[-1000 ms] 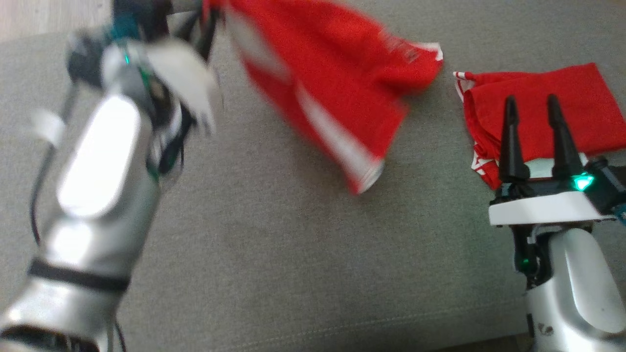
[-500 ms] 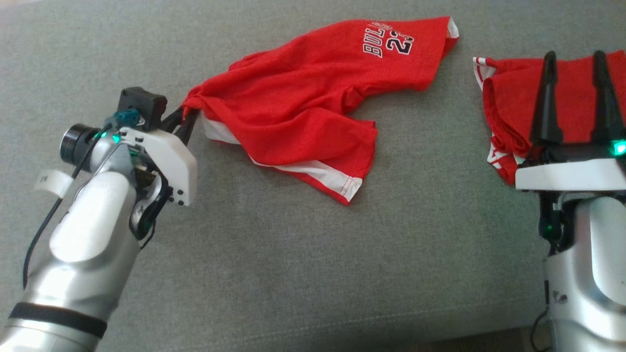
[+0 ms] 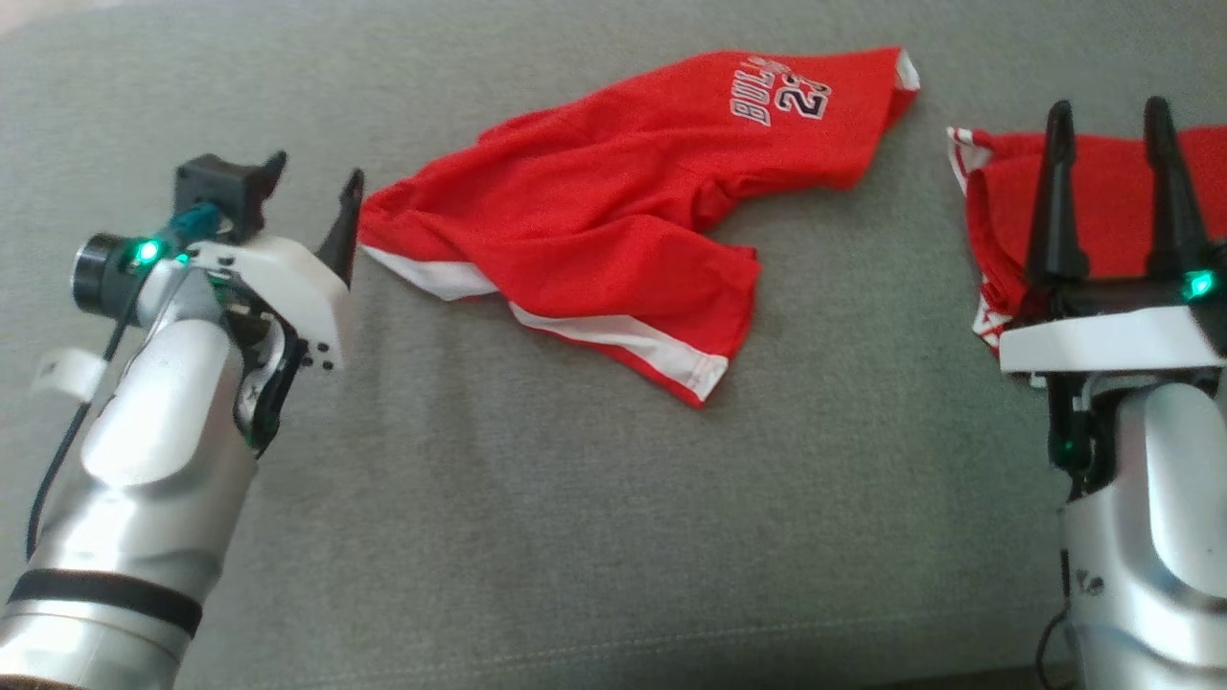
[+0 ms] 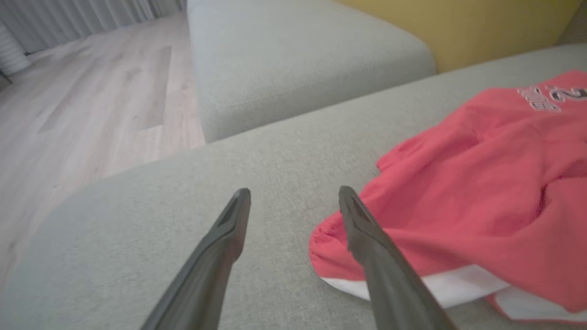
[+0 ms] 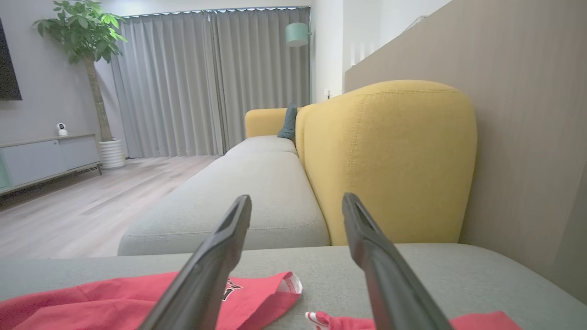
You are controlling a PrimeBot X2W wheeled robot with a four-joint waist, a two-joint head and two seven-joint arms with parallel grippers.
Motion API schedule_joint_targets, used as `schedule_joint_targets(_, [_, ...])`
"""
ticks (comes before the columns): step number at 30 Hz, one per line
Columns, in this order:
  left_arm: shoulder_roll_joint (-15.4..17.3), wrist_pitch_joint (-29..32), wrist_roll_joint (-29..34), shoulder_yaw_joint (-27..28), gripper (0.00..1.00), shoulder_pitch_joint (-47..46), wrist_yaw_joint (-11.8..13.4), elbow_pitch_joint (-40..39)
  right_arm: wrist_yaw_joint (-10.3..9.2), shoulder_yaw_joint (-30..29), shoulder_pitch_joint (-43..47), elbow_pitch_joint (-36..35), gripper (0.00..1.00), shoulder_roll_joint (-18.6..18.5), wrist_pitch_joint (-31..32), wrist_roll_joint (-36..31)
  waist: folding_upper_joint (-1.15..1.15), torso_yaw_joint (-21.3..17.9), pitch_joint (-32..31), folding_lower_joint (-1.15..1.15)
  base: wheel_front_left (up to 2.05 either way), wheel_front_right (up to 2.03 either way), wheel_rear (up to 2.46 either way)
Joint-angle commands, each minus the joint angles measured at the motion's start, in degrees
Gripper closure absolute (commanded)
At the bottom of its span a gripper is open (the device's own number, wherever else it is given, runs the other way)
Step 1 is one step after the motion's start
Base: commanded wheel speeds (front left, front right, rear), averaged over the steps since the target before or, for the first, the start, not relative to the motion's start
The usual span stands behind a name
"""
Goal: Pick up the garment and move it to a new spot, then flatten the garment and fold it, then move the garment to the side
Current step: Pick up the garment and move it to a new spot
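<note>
The garment is a red jersey piece with white trim and a printed number, lying crumpled on the grey sofa cushion. My left gripper is open just left of the garment's left end, its right finger close to the cloth and nothing between the fingers. In the left wrist view the garment lies right of the open left gripper. My right gripper stands open above a second, folded red garment at the right. The right wrist view has the right gripper above both red pieces.
A yellow backrest rises behind the cushion. Another grey seat cushion adjoins on the far left side, with wooden floor beyond the sofa's edge. Bare grey cushion stretches in front of the garment.
My left gripper has opened and let go of the garment's left end. The garment, swung through the air a second ago, now lies at rest on the cushion.
</note>
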Motion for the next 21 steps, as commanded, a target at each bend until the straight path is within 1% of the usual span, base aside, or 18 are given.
schedule_joint_targets(1, [2.4,-1.6,-0.6,2.7,0.00,-1.9,0.8,-2.1,-0.04,1.5,0.3,-1.4,0.00,0.0,0.2,-0.2,0.00,1.6,-1.6,0.00,0.00,0.00,0.00])
schedule_joint_targets(7, [3.0,-6.2,-3.0,5.2,0.00,3.2,2.7,-7.8,-0.04,2.9,3.1,-0.6,0.00,0.0,0.3,0.7,0.00,5.0,-5.3,0.00,0.00,0.00,0.00])
schedule_joint_targets(13, [3.0,-9.1,-4.9,8.4,0.00,13.6,6.3,-18.5,-0.04,5.4,7.2,0.6,0.00,0.0,0.1,2.8,0.00,7.6,-8.9,0.00,0.00,0.00,0.00])
schedule_joint_targets(17, [1.6,-9.6,-5.5,11.4,0.00,22.1,9.5,-26.4,-0.04,6.9,10.2,1.2,0.00,0.0,-0.2,4.5,0.00,8.5,-10.9,0.00,0.00,0.00,0.00])
schedule_joint_targets(19, [1.0,-9.7,-3.6,13.0,0.00,26.0,11.1,-31.4,-0.04,7.6,11.5,1.3,0.00,0.0,-0.3,5.1,0.00,8.6,-11.3,0.00,0.00,0.00,0.00])
schedule_joint_targets(21, [-0.2,-9.7,-2.2,15.0,0.00,30.0,12.1,-35.6,-0.04,8.4,12.4,1.4,0.00,0.0,-0.4,5.4,0.00,8.4,-11.4,0.00,0.00,0.00,0.00])
